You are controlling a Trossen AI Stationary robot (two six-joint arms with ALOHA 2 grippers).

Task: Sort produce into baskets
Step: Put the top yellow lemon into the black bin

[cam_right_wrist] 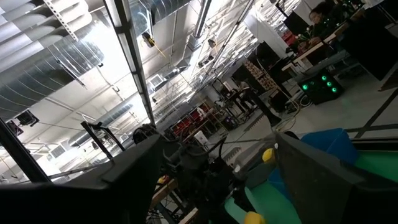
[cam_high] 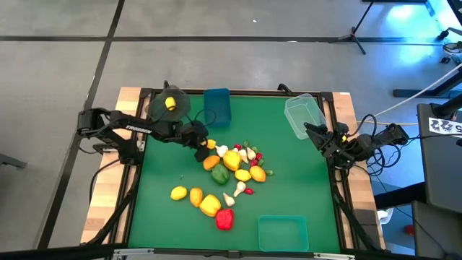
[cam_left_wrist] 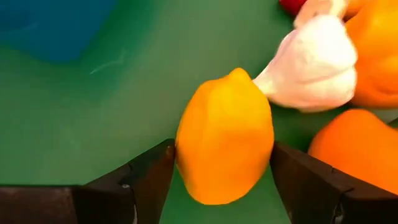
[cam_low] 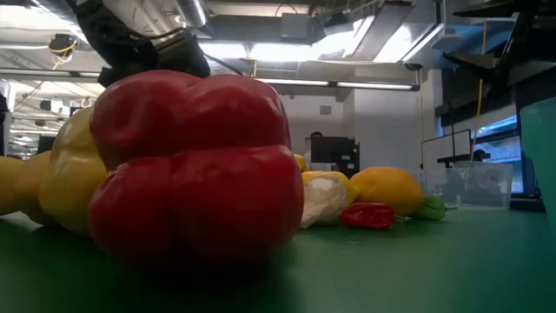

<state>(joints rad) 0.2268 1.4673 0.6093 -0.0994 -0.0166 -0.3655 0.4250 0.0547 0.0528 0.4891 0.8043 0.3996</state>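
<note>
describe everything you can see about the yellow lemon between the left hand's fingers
The lemon is a smooth, glossy yellow-orange toy fruit, plastic by the look of it, oval with a small pointed tip. It lies on the green mat at the edge of the produce pile, between the fingers of the left hand, which flank both its sides; whether they press it cannot be told. Its tip meets a white garlic piece, and an orange fruit sits close beside it.

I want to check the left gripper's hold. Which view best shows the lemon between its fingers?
The left wrist view: the lemon is large in it, between both fingers. The high view shows a speck; the others hide it.
</note>
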